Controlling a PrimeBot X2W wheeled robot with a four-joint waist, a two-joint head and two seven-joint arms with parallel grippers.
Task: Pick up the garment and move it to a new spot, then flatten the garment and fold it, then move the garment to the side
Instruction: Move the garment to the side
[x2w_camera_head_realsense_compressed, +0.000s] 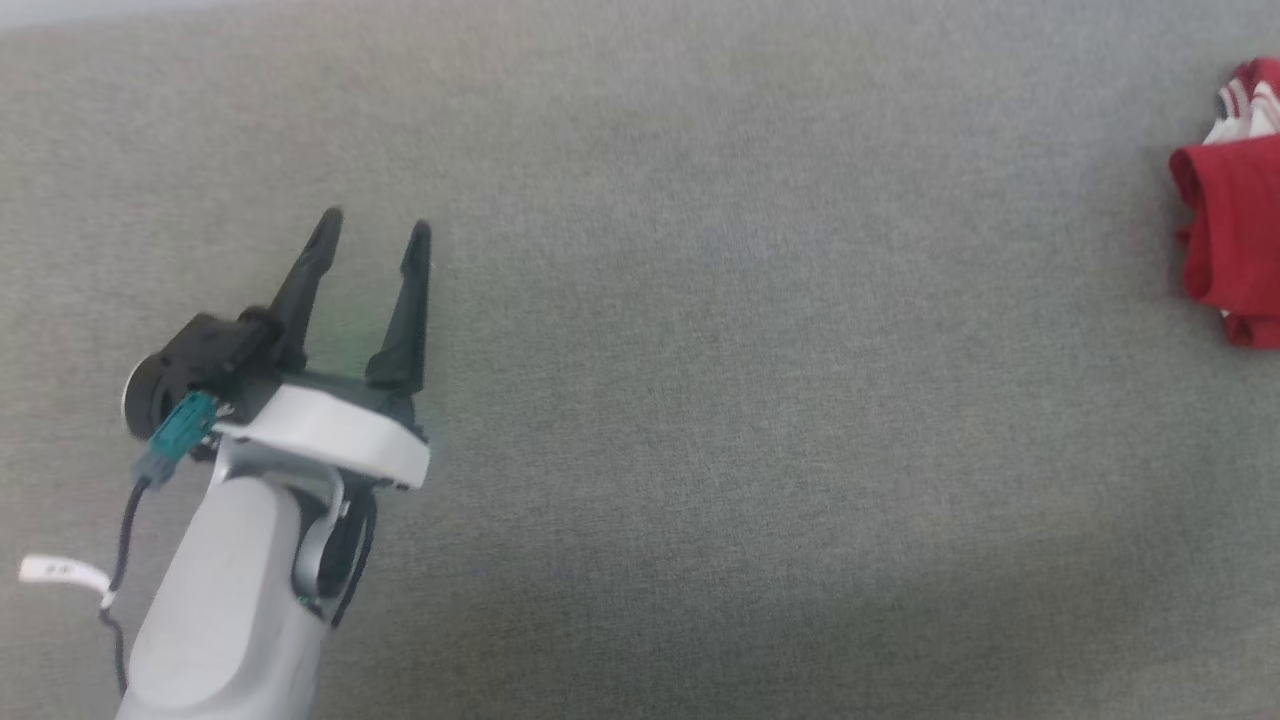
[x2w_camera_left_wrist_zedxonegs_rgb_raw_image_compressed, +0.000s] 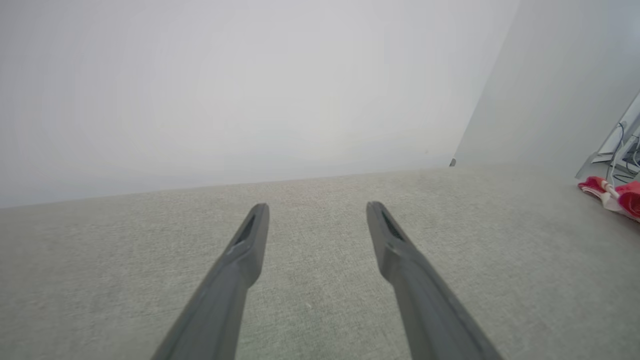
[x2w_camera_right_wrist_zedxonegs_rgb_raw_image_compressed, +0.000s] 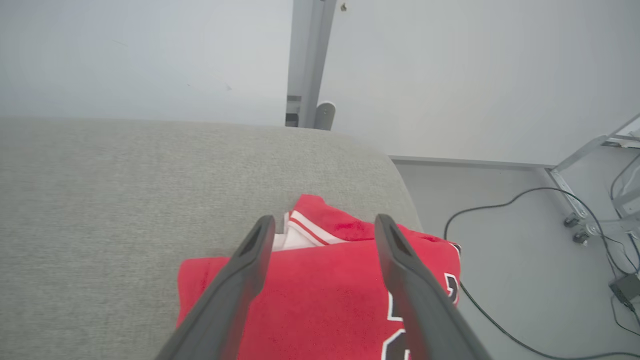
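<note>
Across the head view, a grey cloth surface (x2w_camera_head_realsense_compressed: 700, 350) spreads wide and bare from the left gripper (x2w_camera_head_realsense_compressed: 375, 222) at the lower left to the garment (x2w_camera_head_realsense_compressed: 1235, 240) at the far right, where the frame cuts it off. The left gripper's two dark fingers stand apart with nothing between them, and it is well away from the garment.

In the left wrist view the left gripper (x2w_camera_left_wrist_zedxonegs_rgb_raw_image_compressed: 317, 207) points over the open surface (x2w_camera_left_wrist_zedxonegs_rgb_raw_image_compressed: 500, 240) toward its far edge, which meets a pale wall (x2w_camera_left_wrist_zedxonegs_rgb_raw_image_compressed: 250, 90). The garment (x2w_camera_left_wrist_zedxonegs_rgb_raw_image_compressed: 620, 197) shows small and red at the right.

In the right wrist view the surface (x2w_camera_right_wrist_zedxonegs_rgb_raw_image_compressed: 100, 200) ends in a rounded corner on the right. Beyond that corner lie a pale floor (x2w_camera_right_wrist_zedxonegs_rgb_raw_image_compressed: 500, 260), a black cable (x2w_camera_right_wrist_zedxonegs_rgb_raw_image_compressed: 500, 205) and a metal frame (x2w_camera_right_wrist_zedxonegs_rgb_raw_image_compressed: 575, 200) on castors. A grey post (x2w_camera_right_wrist_zedxonegs_rgb_raw_image_compressed: 305, 60) rises behind the far edge. The bare room is all to the left, and the drop to the floor is close on the right.

The right gripper (x2w_camera_right_wrist_zedxonegs_rgb_raw_image_compressed: 324, 220) has its fingers spread, with no cloth pinched between the tips. The garment (x2w_camera_right_wrist_zedxonegs_rgb_raw_image_compressed: 325, 295) lies folded right under and between those fingers, near the rounded corner, with its right side reaching the surface's edge. A red part with white stripes pokes out at the far end, just past the fingertips. Black digits outlined in white show beside the right finger. I cannot tell whether the fingers touch the cloth.
</note>
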